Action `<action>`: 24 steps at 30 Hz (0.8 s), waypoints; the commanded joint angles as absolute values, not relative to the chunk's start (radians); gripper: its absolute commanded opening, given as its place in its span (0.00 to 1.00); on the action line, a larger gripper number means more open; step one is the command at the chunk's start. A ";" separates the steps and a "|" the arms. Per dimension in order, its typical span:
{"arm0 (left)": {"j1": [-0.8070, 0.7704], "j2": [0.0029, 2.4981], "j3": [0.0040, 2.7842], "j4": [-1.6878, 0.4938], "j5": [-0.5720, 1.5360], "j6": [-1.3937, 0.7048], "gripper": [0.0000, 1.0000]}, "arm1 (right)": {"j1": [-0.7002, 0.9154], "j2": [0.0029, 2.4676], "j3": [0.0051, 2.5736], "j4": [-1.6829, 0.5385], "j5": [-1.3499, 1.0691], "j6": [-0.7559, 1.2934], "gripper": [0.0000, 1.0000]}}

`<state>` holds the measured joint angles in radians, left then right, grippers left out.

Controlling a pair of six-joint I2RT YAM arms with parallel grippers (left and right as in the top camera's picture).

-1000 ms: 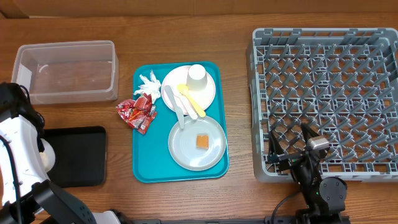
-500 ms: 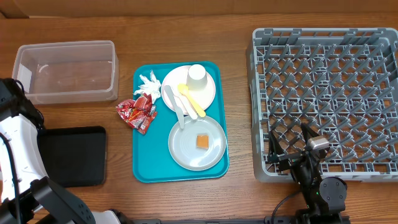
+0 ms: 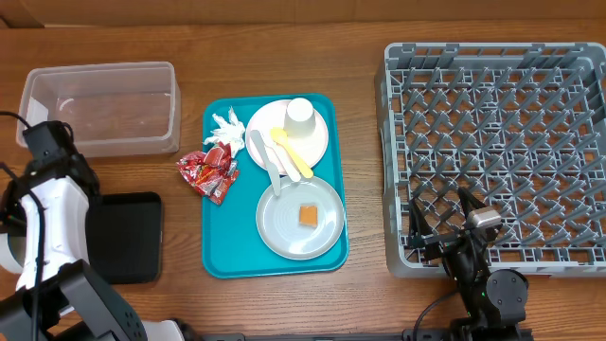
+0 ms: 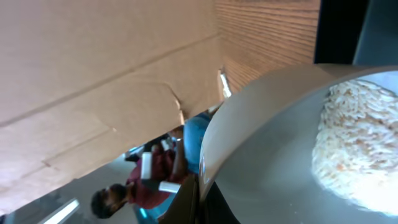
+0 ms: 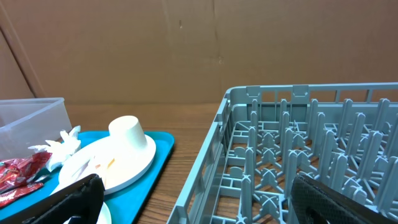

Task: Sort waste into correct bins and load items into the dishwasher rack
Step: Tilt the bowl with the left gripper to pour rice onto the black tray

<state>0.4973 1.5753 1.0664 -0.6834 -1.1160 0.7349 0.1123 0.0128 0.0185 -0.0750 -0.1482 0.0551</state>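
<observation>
The left tool (image 4: 200,193) is clamping the rim of the small white bowl (image 4: 267,137), which is carrying rice (image 4: 354,143) near the black tray (image 3: 128,237). Judging by this, the waste-emptying step is running and tipping over the tray is coming next. The right tool (image 5: 199,199) is resting with fingers apart by the rack (image 3: 492,142)

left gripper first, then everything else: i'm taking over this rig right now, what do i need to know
Left gripper: shut on the rim of a white dish of rice, tipped, arm over the black tray.
Right gripper: open, empty, at the near edge of the dishwasher rack.
Teal tray: far plate with cup and cutlery; near plate with orange cube; napkin in the far left corner; red wrappers across its left edge.
Done: nothing visible in the clear tub or rack.
Left: bin rice, wrappers, napkin, cube; load all dishes.
</observation>
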 commanded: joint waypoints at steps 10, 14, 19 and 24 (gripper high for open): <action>0.480 1.582 1.048 -0.576 -1.223 0.846 0.04 | 0.118 0.003 0.008 -0.070 -0.135 0.052 1.00; 0.450 1.582 1.048 -0.563 -1.223 0.861 0.04 | 0.118 0.003 0.008 -0.070 -0.135 0.052 1.00; 0.411 1.582 1.048 -0.563 -1.224 0.861 0.04 | 0.118 0.003 0.008 -0.070 -0.135 0.052 1.00; 0.392 1.583 1.048 -0.562 -1.224 0.861 0.04 | 0.118 0.003 0.008 -0.070 -0.135 0.052 1.00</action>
<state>0.3985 1.5757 1.0531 -0.5671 -1.1946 0.8459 0.1123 0.0128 0.0185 -0.0750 -0.1490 0.0551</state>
